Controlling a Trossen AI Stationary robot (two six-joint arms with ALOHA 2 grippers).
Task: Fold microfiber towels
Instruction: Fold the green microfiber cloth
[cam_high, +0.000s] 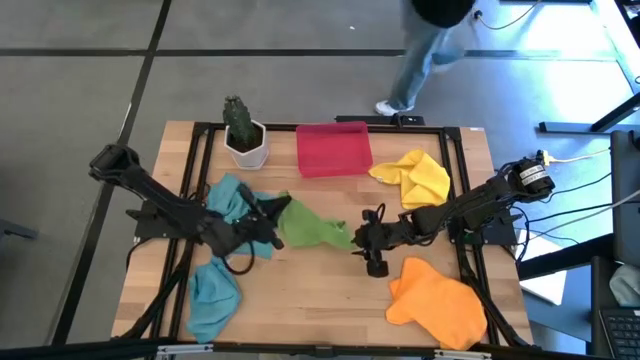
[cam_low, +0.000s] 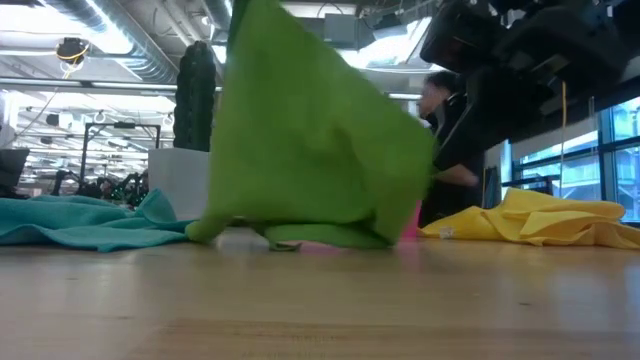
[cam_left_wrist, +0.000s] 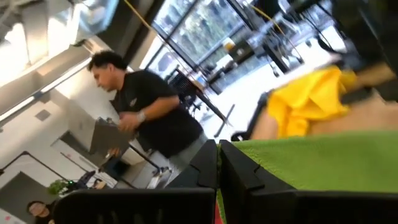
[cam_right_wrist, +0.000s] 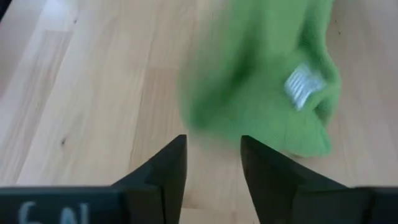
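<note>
— Green towel (cam_low: 320, 140) fills my low view, hanging up off the table (cam_high: 320, 300). Who has it?

— My left gripper (cam_high: 272, 212) has it, clamped tight on one edge mid-table. My right gripper (cam_right_wrist: 213, 163) sits just beside the towel's other end, fingers parted, nothing between them.

— And the rest?

— Yellow towel (cam_high: 415, 178) lies near the red tray (cam_high: 333, 148), orange towel (cam_high: 440, 305) at the front right, two teal towels (cam_high: 215, 290) on the left by the potted cactus (cam_high: 243, 130). One person (cam_left_wrist: 146, 109) stands beyond the table.
</note>
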